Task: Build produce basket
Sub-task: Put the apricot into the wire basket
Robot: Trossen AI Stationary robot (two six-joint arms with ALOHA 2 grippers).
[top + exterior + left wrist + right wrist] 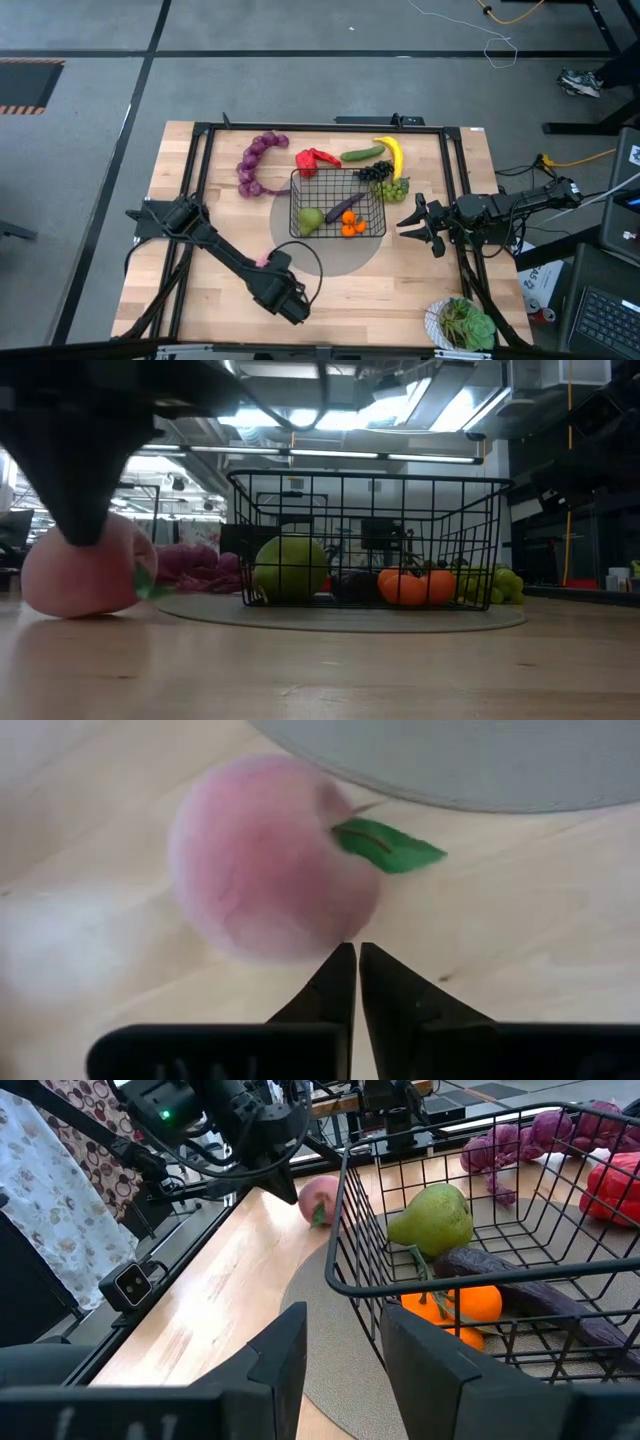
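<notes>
A pink peach [265, 860] with a green leaf lies on the wood table left of the grey mat [330, 255]. It also shows in the overhead view [263, 260] and the low view [85, 575]. My left gripper [357, 955] is shut and points steeply down at the peach's side [85, 530]. The black wire basket [294, 200] stands on the mat and holds a pear [311, 218], an eggplant [345, 207] and oranges [352, 227]. My right gripper [415, 222] waits open at the table's right, beside the basket [345, 1350]. My left gripper's shut fingertips [340, 970] stand right at the edge of the peach, coming from above on a steep slant. I cannot tell whether they touch it. The peach rests on the table.
Behind the basket lie a purple onion string [255, 165], a red pepper [315, 158], a cucumber [362, 153], a banana [393, 155], dark grapes [375, 172] and green grapes [392, 188]. A white bowl with a leafy plant [462, 325] stands at the near right corner.
</notes>
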